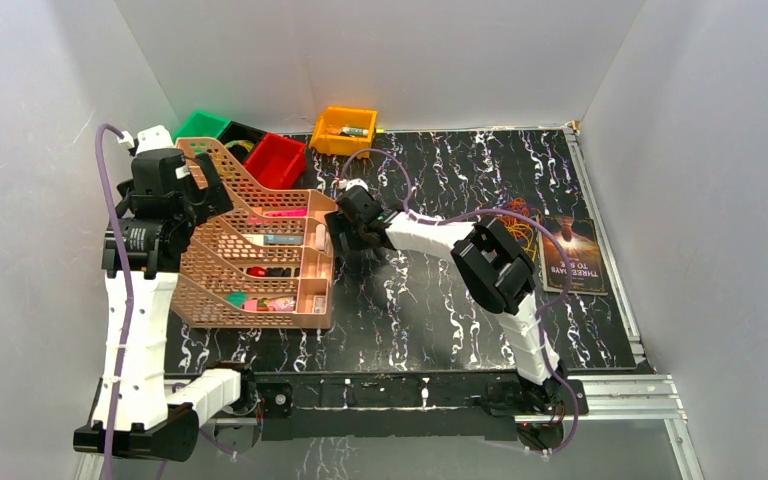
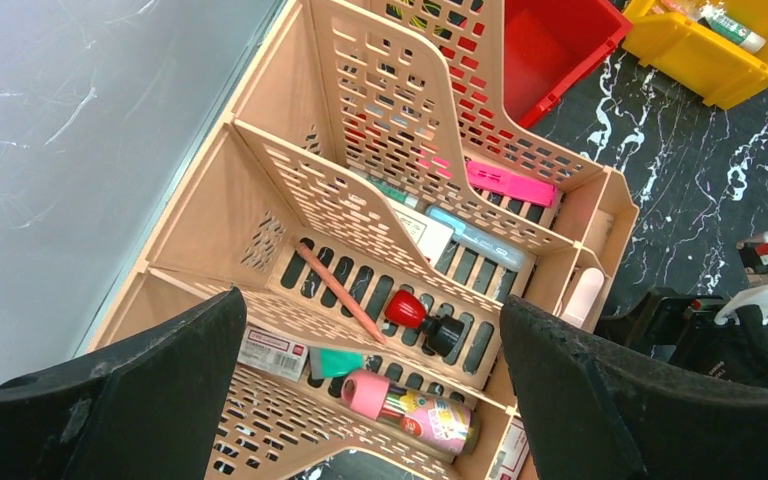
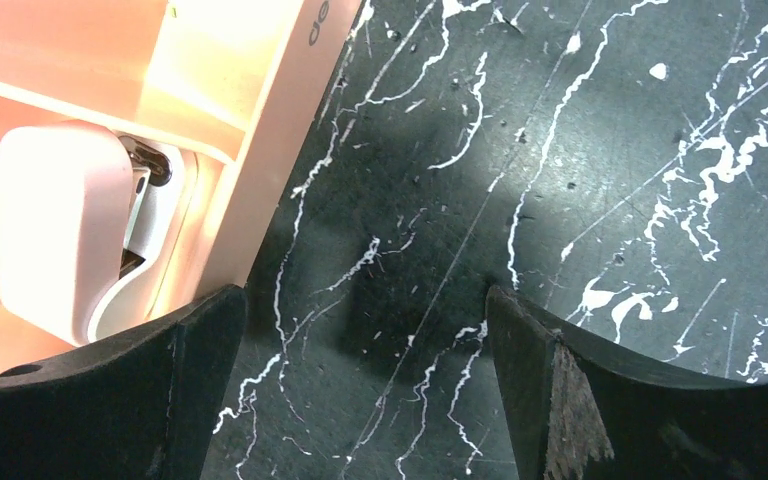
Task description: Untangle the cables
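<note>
Right gripper (image 3: pixel 363 300): jaws apart, empty, low over table (image 3: pixel 580 140) beside organizer (image 2: pixel 260 170). Left gripper (image 2: pixel 370 305): apart above organizer. Cables (image 1: pixel 518 211) beside book (image 1: pixel 572 255).

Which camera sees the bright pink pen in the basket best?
The left wrist view: the pink pen lies big and sharp in the peach basket. The top view shows it only as a tiny pink streak; the right wrist view misses it.
</note>
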{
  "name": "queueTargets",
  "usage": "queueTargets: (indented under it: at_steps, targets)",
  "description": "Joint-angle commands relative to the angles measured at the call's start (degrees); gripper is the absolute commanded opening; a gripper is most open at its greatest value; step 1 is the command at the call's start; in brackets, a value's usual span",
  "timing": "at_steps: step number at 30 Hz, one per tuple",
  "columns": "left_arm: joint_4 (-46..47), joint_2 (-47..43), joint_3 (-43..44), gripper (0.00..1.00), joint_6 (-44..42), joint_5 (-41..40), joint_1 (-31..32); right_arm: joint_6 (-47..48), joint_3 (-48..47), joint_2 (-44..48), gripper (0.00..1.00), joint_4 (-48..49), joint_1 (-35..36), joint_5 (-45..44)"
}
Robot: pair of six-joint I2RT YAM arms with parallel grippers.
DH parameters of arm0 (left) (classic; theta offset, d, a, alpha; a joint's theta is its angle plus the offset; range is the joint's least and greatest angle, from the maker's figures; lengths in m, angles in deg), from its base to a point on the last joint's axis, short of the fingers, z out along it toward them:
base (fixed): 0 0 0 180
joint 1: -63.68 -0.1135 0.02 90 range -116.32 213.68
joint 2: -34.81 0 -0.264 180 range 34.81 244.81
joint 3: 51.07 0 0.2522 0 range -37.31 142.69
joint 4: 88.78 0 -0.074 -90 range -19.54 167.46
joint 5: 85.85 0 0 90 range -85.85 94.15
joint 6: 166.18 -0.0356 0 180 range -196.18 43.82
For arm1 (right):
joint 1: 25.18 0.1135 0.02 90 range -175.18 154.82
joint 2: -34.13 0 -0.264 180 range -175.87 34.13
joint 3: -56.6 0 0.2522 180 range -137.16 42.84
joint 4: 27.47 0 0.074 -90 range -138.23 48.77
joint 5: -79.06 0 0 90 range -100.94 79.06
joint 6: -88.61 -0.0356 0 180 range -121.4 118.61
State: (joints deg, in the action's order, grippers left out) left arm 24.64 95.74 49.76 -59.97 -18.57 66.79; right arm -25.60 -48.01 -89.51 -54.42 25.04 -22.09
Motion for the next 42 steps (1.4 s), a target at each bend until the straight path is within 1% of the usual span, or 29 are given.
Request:
queueTargets:
  at_steps: [1,4,9,15,21,24,27,29,35,38,42]
  targets:
    - [0.00,-1.07,-0.73,0.98,-0.32,1.12,-0.30,-2.23,-4.61,-2.94,0.99,0.21,2.91,1.45]
    - [0.17,-1.29,-1.21,0.98,-0.01,1.56,-0.30,-3.69,-6.47,-3.99,0.99,0.09,4.62,2.25]
    - [0.09,-1.59,-1.81,0.98,0.22,1.70,-0.26,-7.55,-7.80,-5.21,0.98,2.98,8.05,4.12]
    - [-0.04,-2.09,-2.25,0.98,0.36,1.43,-0.26,-10.07,-14.75,-9.60,0.98,3.51,11.62,7.77]
    - [-0.12,-1.99,-2.32,0.98,0.75,2.03,-0.27,-10.64,-19.69,-12.61,0.98,6.27,12.45,11.61]
    - [0.02,-2.10,-2.58,0.98,0.69,2.23,-0.30,-8.57,-19.34,-11.91,0.98,7.70,12.45,12.09]
    - [0.69,-1.78,-2.83,0.98,0.14,3.47,-0.28,-6.21,-14.27,-7.74,0.98,9.25,12.35,8.36]
    - [1.36,-1.18,-2.93,0.98,-0.26,5.26,-0.29,-4.51,-8.63,-3.42,0.98,10.73,12.08,5.30]
    - [6.45,2.23,-4.36,0.98,-0.64,12.14,-0.30,0.47,12.31,13.86,0.98,14.64,10.87,-0.65]
    - [9.80,5.22,-4.87,0.98,-1.14,15.09,-0.29,2.99,19.78,22.08,0.98,14.23,10.75,-2.61]
    - [13.56,10.60,-4.49,0.98,-2.81,18.22,-0.29,3.96,27.67,31.85,0.98,12.40,10.60,-3.84]
